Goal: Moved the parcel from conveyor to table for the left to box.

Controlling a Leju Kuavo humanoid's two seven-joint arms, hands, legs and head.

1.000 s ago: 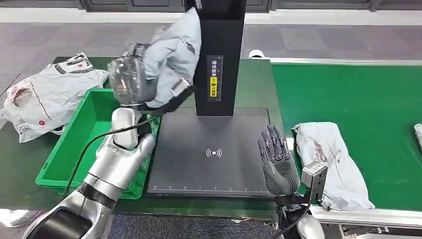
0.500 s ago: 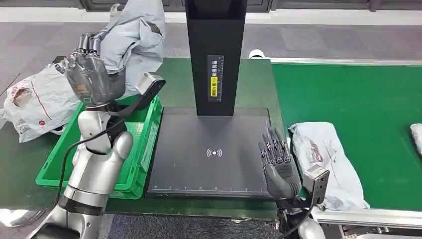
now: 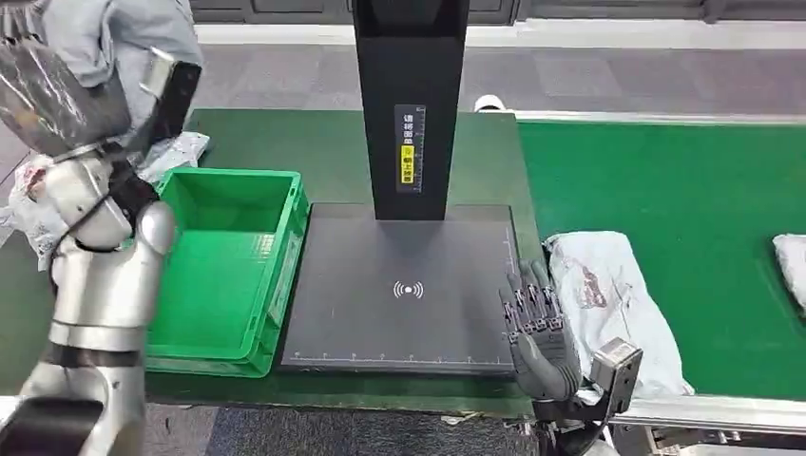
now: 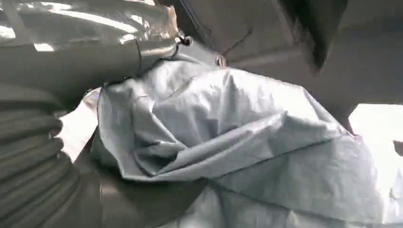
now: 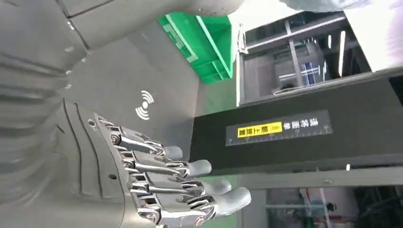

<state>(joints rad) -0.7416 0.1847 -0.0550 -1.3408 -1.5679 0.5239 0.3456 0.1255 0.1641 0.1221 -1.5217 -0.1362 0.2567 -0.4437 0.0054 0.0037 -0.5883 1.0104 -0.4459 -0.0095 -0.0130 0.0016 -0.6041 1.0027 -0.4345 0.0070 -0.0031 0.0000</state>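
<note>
silver arms (image 3: 105, 275), grey ribbed wrists, dark-fingered hands.

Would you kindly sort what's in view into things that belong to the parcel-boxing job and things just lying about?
Job:
held parcel, gripped by left hand
green box
conveyor
conveyor parcel
right hand, empty
table

Lying about:
scan pad
black post
bag beyond the box

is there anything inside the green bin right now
No, the green bin shows a bare floor in the head view, and the left hand holds the grey parcel up beside it.
</note>
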